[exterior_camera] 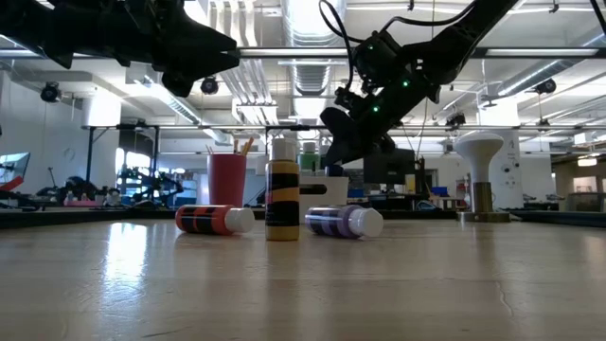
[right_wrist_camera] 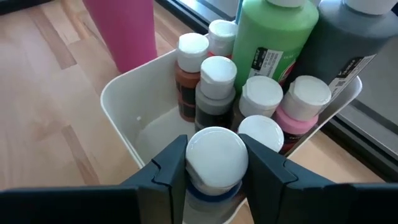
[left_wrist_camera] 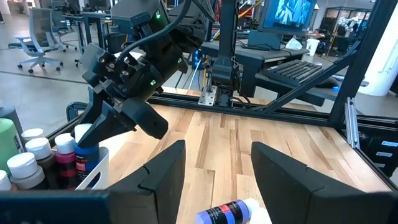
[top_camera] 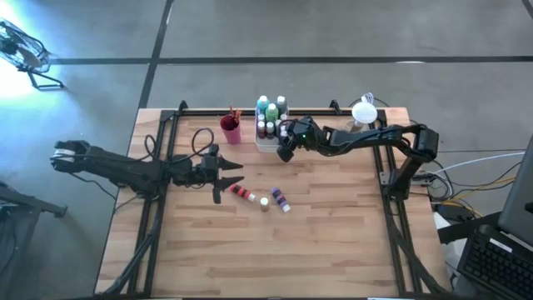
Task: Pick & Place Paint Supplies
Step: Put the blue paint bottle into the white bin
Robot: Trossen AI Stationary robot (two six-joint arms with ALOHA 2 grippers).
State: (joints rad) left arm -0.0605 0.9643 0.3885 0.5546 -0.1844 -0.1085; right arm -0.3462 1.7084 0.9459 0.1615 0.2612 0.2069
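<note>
Overhead, right gripper (top_camera: 286,152) sits at tray (top_camera: 265,147); left gripper (top_camera: 226,181) open near red bottle (top_camera: 241,192) | low: yellow bottle (exterior_camera: 282,201) upright | right wrist: jaws grip white-capped blue bottle (right_wrist_camera: 216,163) over tray.

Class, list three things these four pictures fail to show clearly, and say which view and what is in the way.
- Held bottle: right wrist view, body hidden by right gripper fingers.
- Purple bottle: left wrist view, cut off by the edge.
- Brushes in cup: high view, too small to count.
</note>
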